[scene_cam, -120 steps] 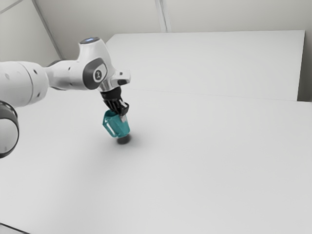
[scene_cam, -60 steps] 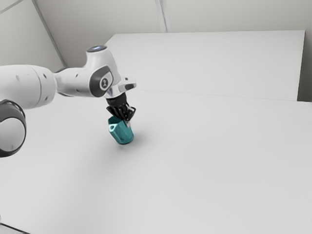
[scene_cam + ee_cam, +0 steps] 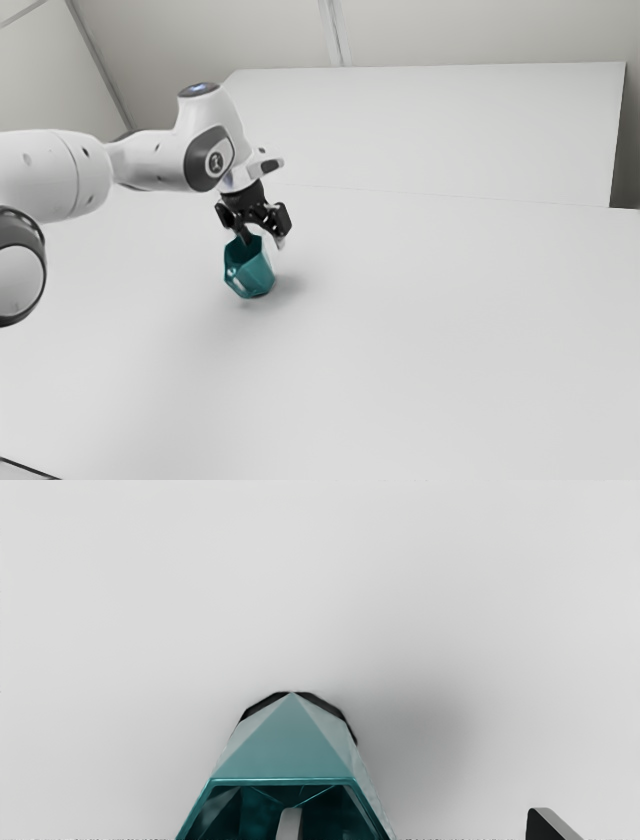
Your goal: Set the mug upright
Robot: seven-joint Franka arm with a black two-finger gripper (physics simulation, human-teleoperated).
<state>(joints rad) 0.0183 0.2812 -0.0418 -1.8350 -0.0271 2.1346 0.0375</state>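
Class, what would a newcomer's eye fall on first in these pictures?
The teal mug, vivid against the pale table, just below the open end effector. Next, the white arm reaching in from the exterior view's left. In the wrist view, one finger shows against the mug's dark mouth, the other well aside.
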